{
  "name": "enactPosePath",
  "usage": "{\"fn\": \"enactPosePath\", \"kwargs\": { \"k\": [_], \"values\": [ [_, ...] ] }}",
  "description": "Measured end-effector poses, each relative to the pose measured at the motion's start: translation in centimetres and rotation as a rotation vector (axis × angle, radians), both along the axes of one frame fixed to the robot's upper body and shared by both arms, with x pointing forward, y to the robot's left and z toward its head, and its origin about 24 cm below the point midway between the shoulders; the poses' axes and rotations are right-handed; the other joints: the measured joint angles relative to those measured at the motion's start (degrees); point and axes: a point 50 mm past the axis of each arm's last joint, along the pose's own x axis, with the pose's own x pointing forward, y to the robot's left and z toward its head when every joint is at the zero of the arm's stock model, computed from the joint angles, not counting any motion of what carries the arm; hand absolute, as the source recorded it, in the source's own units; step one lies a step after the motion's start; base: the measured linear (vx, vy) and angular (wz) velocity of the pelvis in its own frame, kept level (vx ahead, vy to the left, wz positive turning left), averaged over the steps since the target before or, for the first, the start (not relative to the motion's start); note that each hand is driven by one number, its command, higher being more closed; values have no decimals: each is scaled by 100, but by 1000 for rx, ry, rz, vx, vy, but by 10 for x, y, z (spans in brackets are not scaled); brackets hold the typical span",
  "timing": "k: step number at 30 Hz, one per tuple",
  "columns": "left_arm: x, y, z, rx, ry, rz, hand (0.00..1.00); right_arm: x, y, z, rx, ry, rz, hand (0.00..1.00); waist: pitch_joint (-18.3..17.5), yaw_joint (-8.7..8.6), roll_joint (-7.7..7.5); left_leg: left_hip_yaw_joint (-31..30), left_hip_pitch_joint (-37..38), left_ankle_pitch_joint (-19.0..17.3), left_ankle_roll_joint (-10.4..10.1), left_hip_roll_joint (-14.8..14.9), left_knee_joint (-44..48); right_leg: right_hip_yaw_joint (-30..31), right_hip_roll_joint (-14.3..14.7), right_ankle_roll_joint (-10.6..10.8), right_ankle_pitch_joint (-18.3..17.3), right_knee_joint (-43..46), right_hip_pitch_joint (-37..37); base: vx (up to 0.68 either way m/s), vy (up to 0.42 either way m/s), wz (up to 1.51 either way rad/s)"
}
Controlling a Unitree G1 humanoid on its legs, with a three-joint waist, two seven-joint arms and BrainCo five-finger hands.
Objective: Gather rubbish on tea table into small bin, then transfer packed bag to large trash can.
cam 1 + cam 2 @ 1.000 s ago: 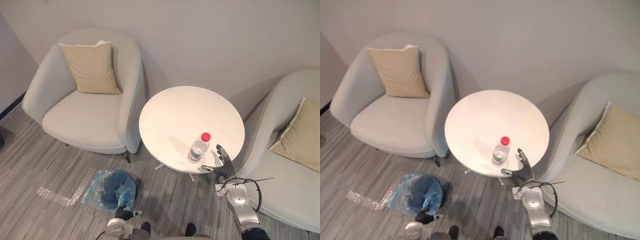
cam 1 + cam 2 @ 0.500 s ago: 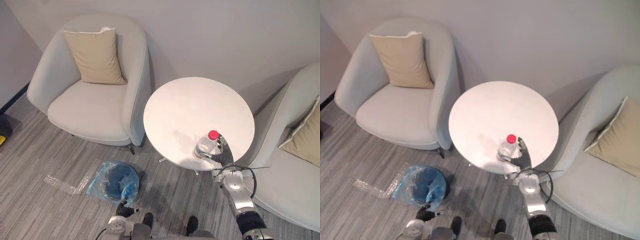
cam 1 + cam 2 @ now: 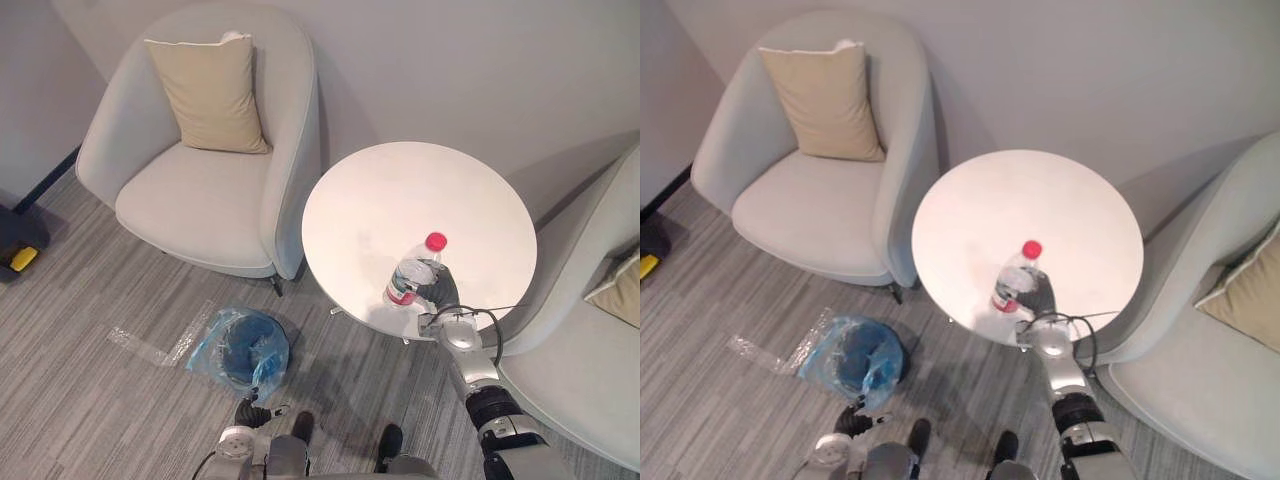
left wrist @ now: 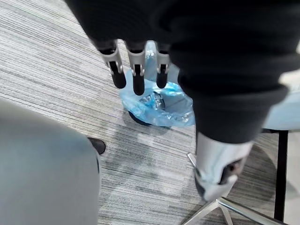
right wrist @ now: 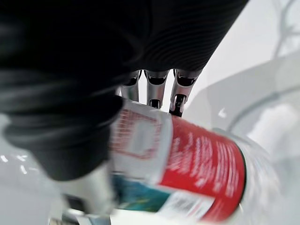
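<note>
1. Right hand (image 3: pixel 440 293) has closed in from beside the bottle (image 3: pixel 412 272). Its fingers now wrap the labelled mid-body, where a second ago they were spread and apart from it. Whole view also shifted, so the camera moved too.
2. Bottle stands upright near the tea table's (image 3: pixel 400 190) front edge, red cap up, base apparently on the top. The grip sits around the middle of the body, probably for a steady lift without tipping.
3. Small bin (image 3: pixel 243 348) is on the floor left of the table, lined with a blue bag (image 3: pixel 268 362) whose mouth is open upward, ready to take a drop.
4. Left hand (image 4: pixel 138 75) hangs low over the floor near the bin, fingers straight, holding nothing. Likely waiting for the bag step.
5. Count: one bottle, one table, one bin, one blue bag, two armchairs (image 3: pixel 190 200) (image 3: pixel 590 380), two tan cushions (image 3: pixel 210 95) (image 3: pixel 620 295), and one clear plastic strip (image 3: pixel 150 345) on the floor.
6. No other rubbish is visible on the table.
</note>
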Motion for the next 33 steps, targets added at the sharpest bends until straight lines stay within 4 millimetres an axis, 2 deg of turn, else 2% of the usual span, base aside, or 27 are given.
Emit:
{"fn": "enactPosePath", "kwargs": {
  "k": [8,13,19,22,27,33],
  "values": [
    [0,-1,0,-1,-1,-1,0,-4,0,7,3,-37,19,100,8,-7,14,-4,4,2,-2,0,11,-1,0,0,0,0,8,0,0,0],
    [0,-1,0,2,4,-4,0,-32,3,25,22,-161,45,100,5,-58,5,20,74,1,-2,4,8,38,-1,1,0,-1,55,-3,3,-1],
    [-3,0,-2,22,18,-29,0,-67,4,27,-32,-190,67,100,-31,-188,-49,176,249,-2,-4,23,-17,237,12,15,10,-70,180,-39,11,-12],
    [-7,3,-3,32,36,-31,0,-81,4,25,5,-191,34,100,-117,-325,-113,352,365,-3,-7,78,-69,419,53,16,36,-76,186,-61,8,-27],
    [-11,5,-5,43,53,-41,0,-97,3,24,-39,-189,38,100,-284,-356,-189,436,428,6,-22,100,-123,510,70,21,72,-119,193,-22,7,-13],
    [-14,5,-7,47,70,-48,0,-106,10,22,-70,-182,52,100,-366,-361,-220,438,618,6,-20,79,-116,487,65,33,127,-263,474,-12,10,1]
  ]
}}
